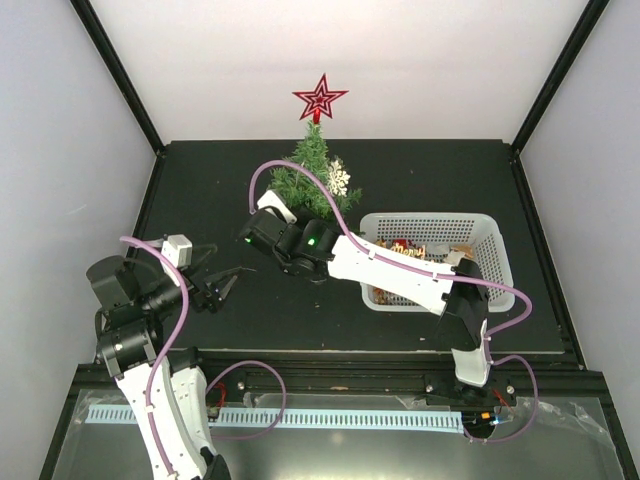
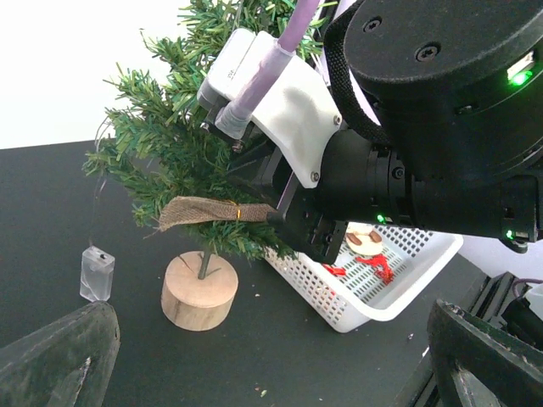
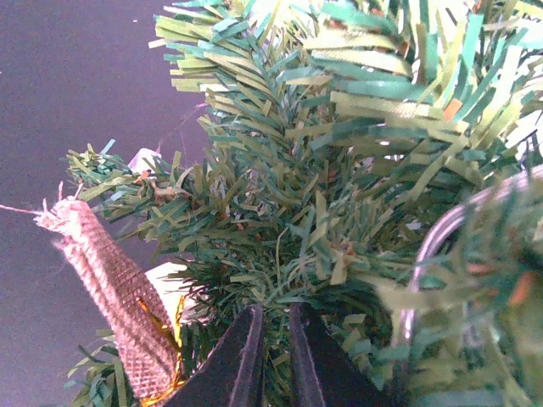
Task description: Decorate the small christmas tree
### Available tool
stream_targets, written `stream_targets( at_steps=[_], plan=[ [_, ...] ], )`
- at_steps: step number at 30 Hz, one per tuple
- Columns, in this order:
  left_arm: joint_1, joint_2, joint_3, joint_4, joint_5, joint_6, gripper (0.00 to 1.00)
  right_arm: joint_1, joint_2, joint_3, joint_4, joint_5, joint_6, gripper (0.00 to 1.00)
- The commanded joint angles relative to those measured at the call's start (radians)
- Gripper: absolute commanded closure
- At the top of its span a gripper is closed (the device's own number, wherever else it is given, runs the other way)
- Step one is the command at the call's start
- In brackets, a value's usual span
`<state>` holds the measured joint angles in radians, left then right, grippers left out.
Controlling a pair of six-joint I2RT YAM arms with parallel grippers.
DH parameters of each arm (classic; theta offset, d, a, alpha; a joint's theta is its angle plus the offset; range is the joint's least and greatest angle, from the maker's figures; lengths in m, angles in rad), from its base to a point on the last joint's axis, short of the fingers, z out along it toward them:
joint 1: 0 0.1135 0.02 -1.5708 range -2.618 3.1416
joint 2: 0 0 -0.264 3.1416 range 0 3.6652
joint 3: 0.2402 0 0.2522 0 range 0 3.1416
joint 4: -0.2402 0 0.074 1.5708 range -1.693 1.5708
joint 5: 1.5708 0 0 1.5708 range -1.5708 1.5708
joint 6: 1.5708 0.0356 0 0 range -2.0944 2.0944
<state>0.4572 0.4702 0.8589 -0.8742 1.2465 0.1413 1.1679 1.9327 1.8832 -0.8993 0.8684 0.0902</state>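
- Right pincer (image 3: 276,315): buried in the lower needles of the small christmas tree (image 1: 315,172); fingers (image 3: 242,360) pressed almost together, only a thin slit between them. Whether anything is pinched in that slit cannot be told.
- Small christmas tree: stands upright toward the far middle of the black tabletop (image 1: 430,165), on a round wooden base (image 2: 199,290).
- Red star (image 1: 320,98): fixed at the tip of the tree, upright.
- White snowflake (image 1: 339,177): hangs among the branches on the tree's right side in the overhead view.
- Burlap strip (image 2: 212,212): lies across a low branch, one end next to the right pincer's tip; a gold thread binds it near that end.
- Small clear plastic box (image 2: 97,273): hangs by a thread from a branch of the tree, not touching the wooden base.
- White slotted basket (image 1: 490,240): on the tabletop to the right of the tree, near it; red and pale ornaments (image 2: 369,246) lie inside.
- Right arm: reaches from the near edge over the middle of the basket to the tree.
- Left pincer (image 1: 224,286): spread wide, holding nothing, above the tabletop left of the tree and well apart from it.
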Motion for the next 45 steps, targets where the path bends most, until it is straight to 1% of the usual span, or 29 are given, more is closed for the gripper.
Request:
stream_targets(
  at_steps=[1, 11, 26, 35, 40, 45],
  plan=[
    [0.01, -0.01, -0.003, 0.016, 0.023, -0.008, 0.01, -0.011, 0.013, 0.019, -0.021, -0.004, 0.028, 0.89],
    [0.012, -0.011, -0.006, 0.021, 0.025, -0.009, 0.01, -0.011, 0.014, 0.02, -0.034, -0.006, 0.048, 0.88],
    [0.018, -0.012, -0.014, 0.03, 0.028, -0.017, 0.01, -0.008, -0.124, -0.02, -0.003, -0.082, 0.112, 0.87],
    [0.021, -0.023, -0.023, 0.038, 0.031, -0.025, 0.01, -0.002, -0.143, -0.025, -0.007, -0.08, 0.127, 0.84],
    [0.021, -0.028, -0.026, 0.037, 0.04, -0.021, 0.01, 0.011, -0.197, -0.028, 0.017, -0.153, 0.128, 0.83],
    [0.022, -0.032, -0.026, 0.037, 0.041, -0.021, 0.01, 0.021, -0.246, -0.053, 0.053, -0.268, 0.122, 0.83]
  ],
)
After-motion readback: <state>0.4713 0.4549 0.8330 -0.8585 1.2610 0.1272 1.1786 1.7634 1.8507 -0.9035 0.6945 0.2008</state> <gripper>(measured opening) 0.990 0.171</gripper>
